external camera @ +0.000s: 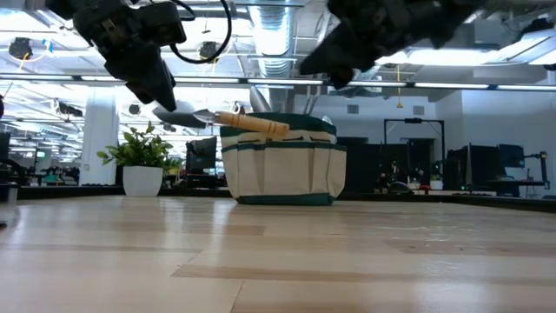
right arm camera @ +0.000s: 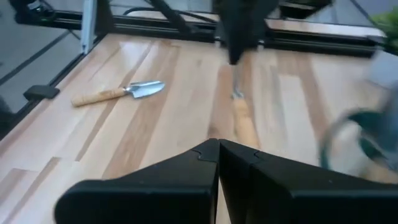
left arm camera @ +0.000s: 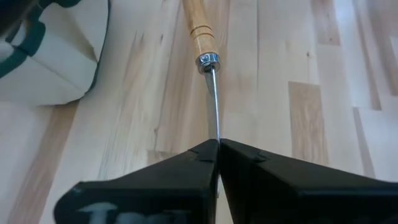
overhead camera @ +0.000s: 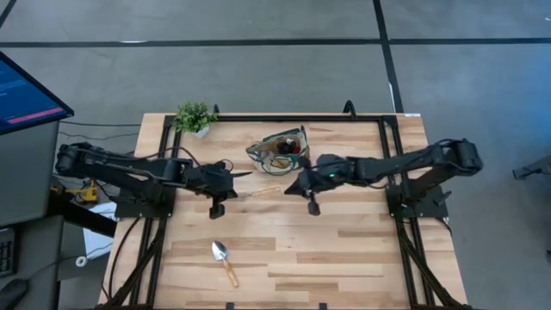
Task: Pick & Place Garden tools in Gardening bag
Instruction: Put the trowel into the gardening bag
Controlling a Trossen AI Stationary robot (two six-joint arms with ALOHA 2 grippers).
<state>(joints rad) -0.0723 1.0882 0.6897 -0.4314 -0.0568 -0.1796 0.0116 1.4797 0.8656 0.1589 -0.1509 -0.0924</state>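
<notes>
The beige gardening bag (overhead camera: 280, 151) with green trim stands on its base at the table's far middle, with some tools inside. My left gripper (overhead camera: 239, 176) is shut on a garden tool with a metal blade and a light wooden handle (external camera: 252, 123), held in the air just near of the bag. My right gripper (overhead camera: 291, 186) is shut on nothing and hovers to the right of that handle's free end. A second silver trowel (overhead camera: 224, 261) lies flat near the table's front edge. My left gripper pinches the tool's metal blade end (left arm camera: 215, 127) between its two fingers, the blade edge-on to the wrist view. The fingers come from the table's left, slanting down, and lie along the tool. The tool is lifted clear, nearly level, its wooden handle (left arm camera: 196, 25) pointing away toward the right arm.
A small potted plant (overhead camera: 194, 114) stands at the far left corner. A black frame (overhead camera: 258, 118) runs along the table's far and side edges. Bare wood lies between the held tool and the trowel at the front.
</notes>
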